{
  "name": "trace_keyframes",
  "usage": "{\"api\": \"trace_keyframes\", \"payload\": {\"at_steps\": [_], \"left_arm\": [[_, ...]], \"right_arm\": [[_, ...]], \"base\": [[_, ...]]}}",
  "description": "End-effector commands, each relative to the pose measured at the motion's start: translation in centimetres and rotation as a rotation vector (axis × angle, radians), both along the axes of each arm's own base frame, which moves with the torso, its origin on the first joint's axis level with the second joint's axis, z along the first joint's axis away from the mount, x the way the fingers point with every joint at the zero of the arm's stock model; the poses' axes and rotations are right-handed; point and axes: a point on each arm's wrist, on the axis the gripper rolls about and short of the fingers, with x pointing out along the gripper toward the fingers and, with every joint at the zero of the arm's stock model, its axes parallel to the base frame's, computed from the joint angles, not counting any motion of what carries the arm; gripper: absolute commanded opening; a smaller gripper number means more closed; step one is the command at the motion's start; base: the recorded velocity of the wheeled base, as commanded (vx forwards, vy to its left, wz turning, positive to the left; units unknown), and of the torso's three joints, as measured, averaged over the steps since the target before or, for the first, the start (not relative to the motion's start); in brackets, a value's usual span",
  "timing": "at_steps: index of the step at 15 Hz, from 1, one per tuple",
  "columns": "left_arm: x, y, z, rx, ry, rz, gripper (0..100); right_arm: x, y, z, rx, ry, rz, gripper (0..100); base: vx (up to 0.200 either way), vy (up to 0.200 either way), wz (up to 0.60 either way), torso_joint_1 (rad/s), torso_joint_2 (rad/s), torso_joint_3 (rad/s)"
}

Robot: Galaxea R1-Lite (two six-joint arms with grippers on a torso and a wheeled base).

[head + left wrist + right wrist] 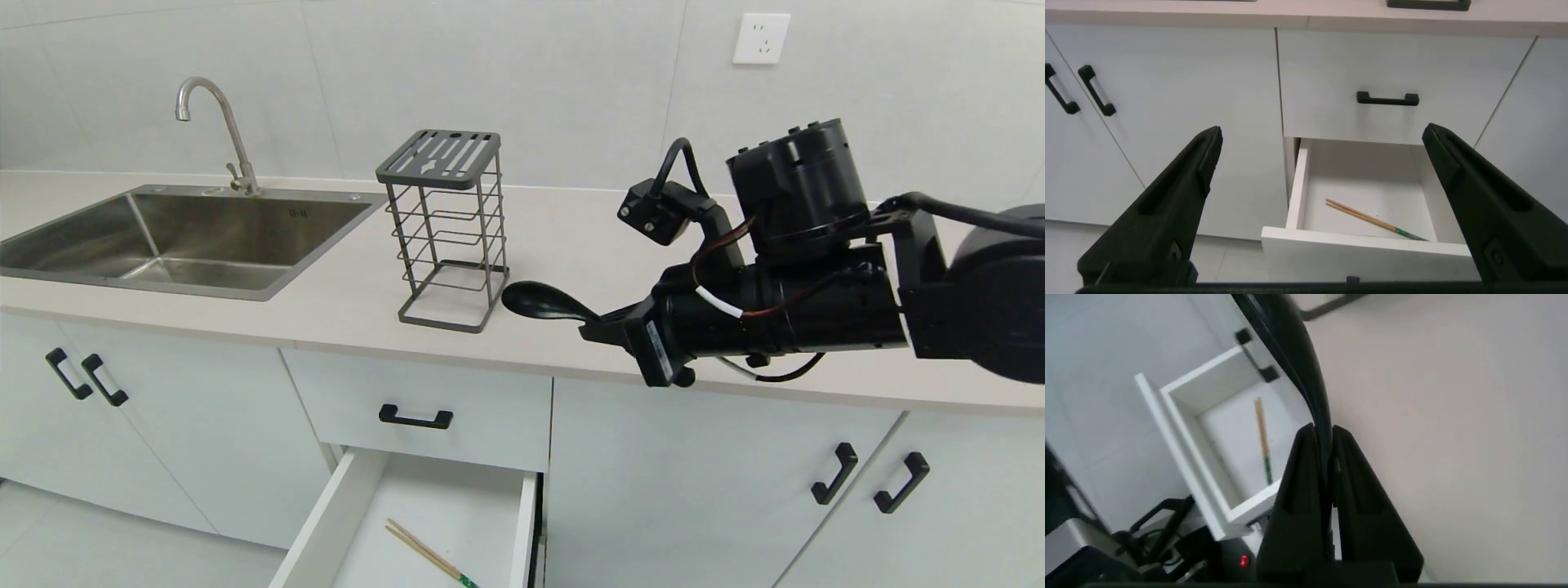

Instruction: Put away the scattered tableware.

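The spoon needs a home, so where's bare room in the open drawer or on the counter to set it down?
In the open drawer, the floor behind the chopsticks is bare. On the counter, the stretch between the wire rack and the right gripper holding the black spoon is free. Nowhere looks crowded.

We can read no words. The little mark (pixel 298 213) on the sink (pixel 204 233) is too tiny.

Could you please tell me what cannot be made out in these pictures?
The spoon handle's end: head view, hidden inside the right gripper.
The spoon bowl: right wrist view, cut off by the edge.
The chopsticks' tips, drawer front: head view, cut off by the bottom edge.
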Motion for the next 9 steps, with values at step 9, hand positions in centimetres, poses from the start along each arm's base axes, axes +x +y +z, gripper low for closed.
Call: {"api": "trace_keyframes", "payload": {"at_steps": [9], "left_arm": [[0.0, 0.0, 0.0, 0.000, 0.002, 0.000, 100]], "right_arm": [[-6.1, 1.6, -1.9, 0.114, -0.004, 0.132, 0]], "base": [[0.000, 0.000, 0.00, 0.000, 0.00, 0.000]]}}
